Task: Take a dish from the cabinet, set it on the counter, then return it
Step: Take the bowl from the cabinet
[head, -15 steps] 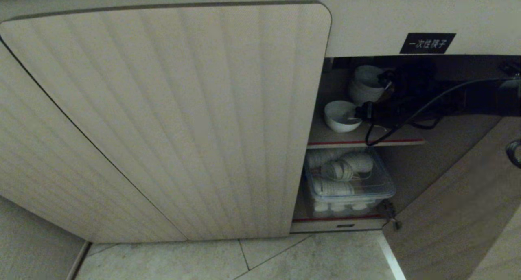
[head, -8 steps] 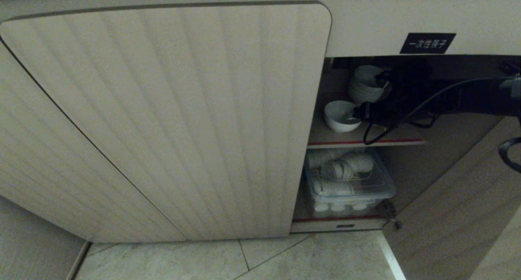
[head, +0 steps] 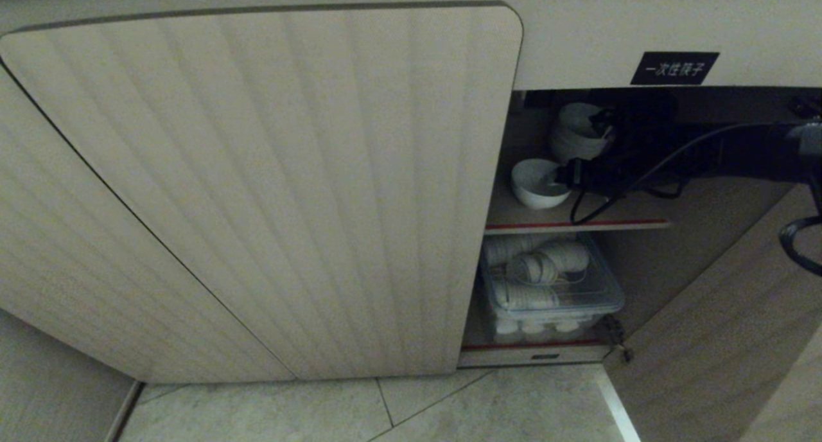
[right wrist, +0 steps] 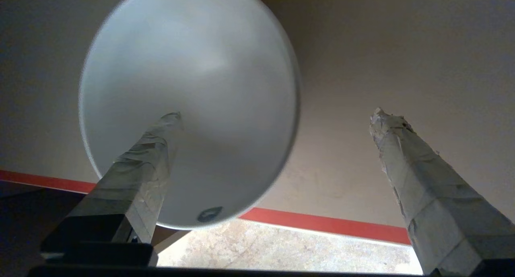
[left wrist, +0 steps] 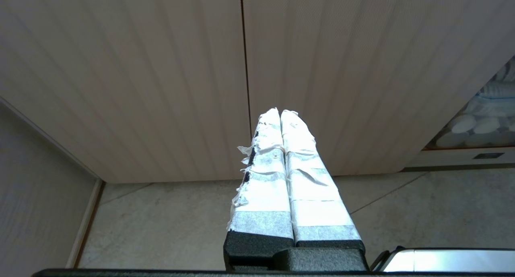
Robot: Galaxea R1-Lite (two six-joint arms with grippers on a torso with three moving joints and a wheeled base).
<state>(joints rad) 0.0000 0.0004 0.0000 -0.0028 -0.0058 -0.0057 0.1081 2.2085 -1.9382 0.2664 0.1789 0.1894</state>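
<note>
The dish (head: 534, 184) is a small white bowl standing on the upper red-edged shelf (head: 578, 225) of the cabinet (head: 289, 185), whose right door stands open. My right gripper (head: 581, 153) reaches into the cabinet from the right and is open. In the right wrist view one taped finger (right wrist: 149, 156) lies inside the dish (right wrist: 189, 79), and the other finger (right wrist: 406, 164) is outside its rim, well apart from it. My left gripper (left wrist: 280, 112) is shut and empty, parked low before the closed fluted door. The counter is out of view.
A stack of white bowls (head: 573, 135) stands behind the dish on the same shelf. A clear lidded box (head: 552, 288) of white ware fills the lower shelf. The open door (head: 725, 313) stands at the right, a black label (head: 674, 67) hangs above, and floor tiles (head: 385, 410) lie below.
My right arm has shifted slightly inside the cabinet and its cable loop at the right edge has swung left. The dish has stayed put on the shelf.
</note>
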